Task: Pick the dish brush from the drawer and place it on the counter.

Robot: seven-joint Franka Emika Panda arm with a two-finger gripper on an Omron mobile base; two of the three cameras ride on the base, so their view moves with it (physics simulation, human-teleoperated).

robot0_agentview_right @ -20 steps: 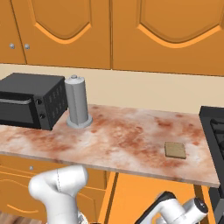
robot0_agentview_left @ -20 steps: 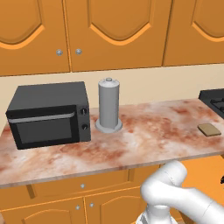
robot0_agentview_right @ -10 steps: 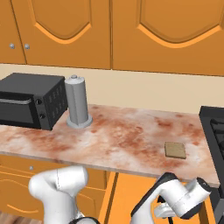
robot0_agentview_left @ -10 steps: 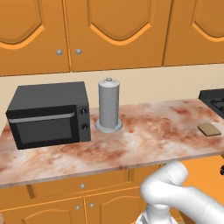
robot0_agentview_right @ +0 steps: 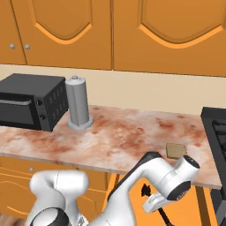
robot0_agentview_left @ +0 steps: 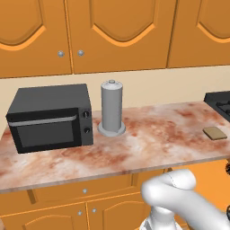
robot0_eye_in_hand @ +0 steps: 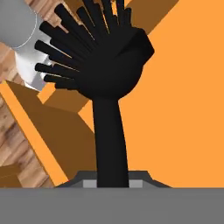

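– Where do we have the small black dish brush [robot0_eye_in_hand: 109, 74] with its thin straight handle?

– Clamped in our hand [robot0_agentview_right: 152, 204] below the edge of the mottled reddish-brown marble tabletop [robot0_agentview_right: 119, 137], bristled head pointing away from the hand.

– What's beneath it?

– In the hand view, the plain orange inside of the wooden drawer [robot0_eye_in_hand: 183, 109].

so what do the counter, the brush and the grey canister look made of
Counter: polished-looking marble, mottled reddish-brown and cream veining.
Dish brush: likely matte black plastic, uniform, with stiff straight bristles.
Canister: plain grey, possibly brushed metal; no clear sheen, so uncertain.
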